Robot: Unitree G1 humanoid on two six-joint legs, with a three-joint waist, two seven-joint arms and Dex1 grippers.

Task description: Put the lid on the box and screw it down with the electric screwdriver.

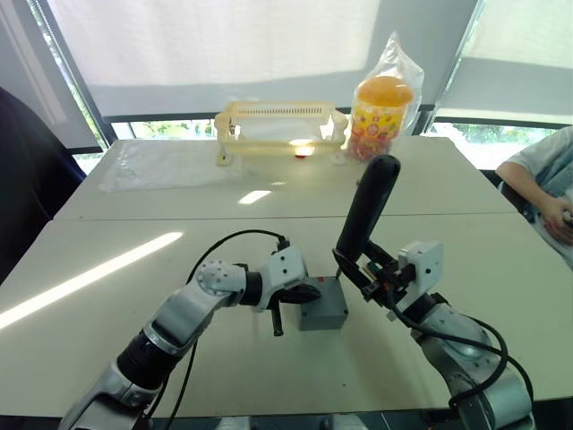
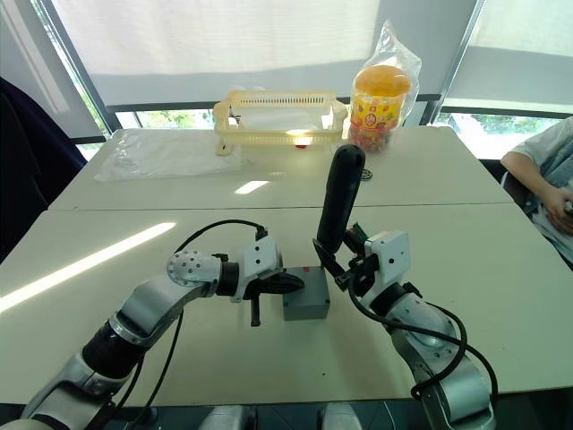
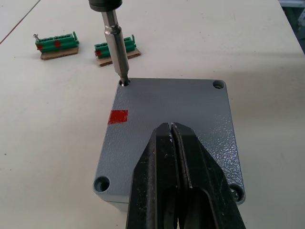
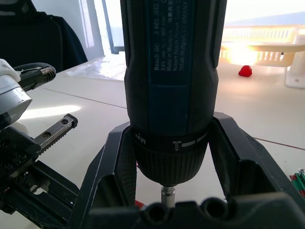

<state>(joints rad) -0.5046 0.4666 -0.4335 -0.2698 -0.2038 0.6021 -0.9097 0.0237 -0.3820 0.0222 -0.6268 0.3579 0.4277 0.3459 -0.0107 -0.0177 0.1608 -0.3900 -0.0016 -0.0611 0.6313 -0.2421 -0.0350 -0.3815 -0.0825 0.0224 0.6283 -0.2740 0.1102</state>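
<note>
The grey box [image 1: 324, 313] stands on the table in front of me with the flat grey lid [image 3: 190, 105] on top; a red mark [image 3: 118, 116] shows on the lid. My left gripper [image 3: 170, 131] is shut, its fingertips resting on the lid's top. My right gripper [image 4: 174, 143] is shut on the black electric screwdriver [image 1: 367, 210], held upright over the box. Its metal bit [image 3: 116, 45] stands in a corner screw hole of the lid.
Two green connector pieces [image 3: 58, 44] lie on the table just beyond the box. A yellow basket [image 1: 279, 125], a bagged orange-lidded jar [image 1: 383, 112] and a clear plastic sheet [image 1: 166, 166] sit on the far table. A person [image 1: 546, 188] sits at the right.
</note>
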